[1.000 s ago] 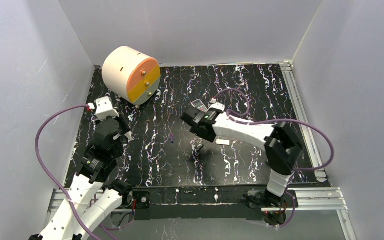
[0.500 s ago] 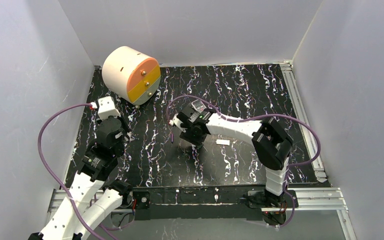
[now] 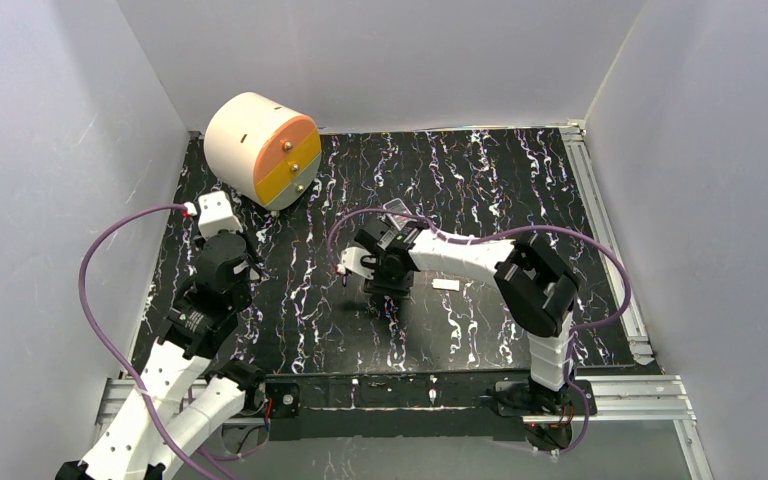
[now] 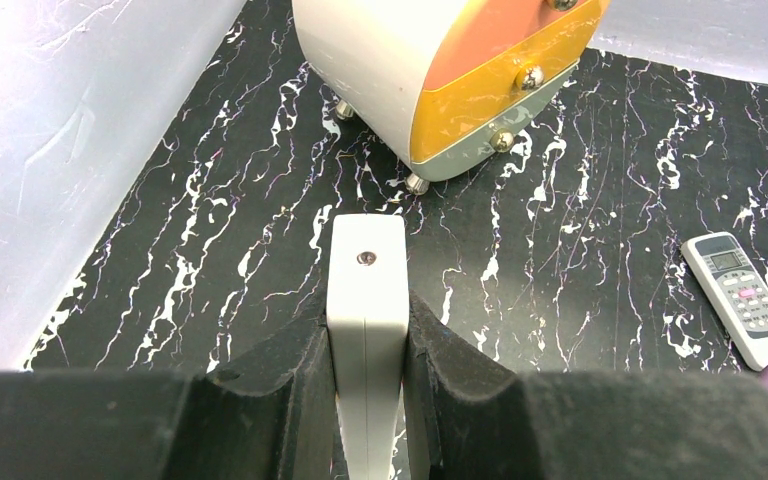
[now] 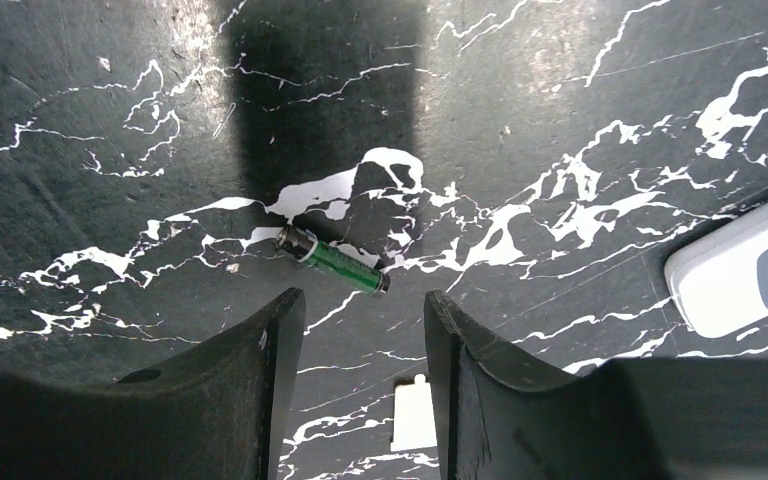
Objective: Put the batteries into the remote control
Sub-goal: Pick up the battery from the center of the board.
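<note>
Our left gripper [image 4: 365, 335] pinched one white remote [image 4: 365, 265] upright; a second remote [image 4: 745, 298] lay well apart on the table [image 4: 580, 230]. Our right gripper [image 5: 362, 305] hung spread over one green battery [image 5: 332, 258] lying there.

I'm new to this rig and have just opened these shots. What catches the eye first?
The cream drum-shaped cabinet with orange and yellow drawer fronts, in the far left corner of the table. Next, the left gripper clamped on a white remote held edge-on, and the right gripper, jaws open, poised over a green battery lying flat.
</note>
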Robot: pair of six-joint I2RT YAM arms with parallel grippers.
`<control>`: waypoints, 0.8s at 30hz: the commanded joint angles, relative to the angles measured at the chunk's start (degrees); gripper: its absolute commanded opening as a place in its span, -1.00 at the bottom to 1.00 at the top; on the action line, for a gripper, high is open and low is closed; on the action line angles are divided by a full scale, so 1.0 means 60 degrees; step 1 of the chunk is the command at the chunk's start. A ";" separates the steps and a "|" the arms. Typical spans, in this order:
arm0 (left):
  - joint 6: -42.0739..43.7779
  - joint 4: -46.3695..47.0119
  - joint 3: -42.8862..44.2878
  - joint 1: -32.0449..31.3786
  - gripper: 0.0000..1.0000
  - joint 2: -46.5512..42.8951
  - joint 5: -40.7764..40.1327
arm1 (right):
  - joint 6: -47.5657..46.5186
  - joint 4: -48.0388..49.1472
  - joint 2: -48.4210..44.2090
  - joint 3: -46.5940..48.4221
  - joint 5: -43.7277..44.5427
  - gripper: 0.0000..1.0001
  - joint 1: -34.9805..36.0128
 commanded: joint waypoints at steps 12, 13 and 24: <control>0.0037 0.0172 0.0120 0.0015 -1.00 0.0008 -0.0287 | -0.0764 0.0655 0.0211 -0.0187 -0.0909 -0.04 0.0060; 0.0037 0.0171 0.0120 0.0015 -1.00 0.0009 -0.0290 | -0.0720 0.0667 0.0198 -0.0246 -0.0970 -0.06 0.0065; -0.0007 0.0149 0.0110 0.0013 -1.00 0.0025 -0.0215 | 0.0195 0.1281 0.0146 -0.0854 -0.0847 -0.71 0.0088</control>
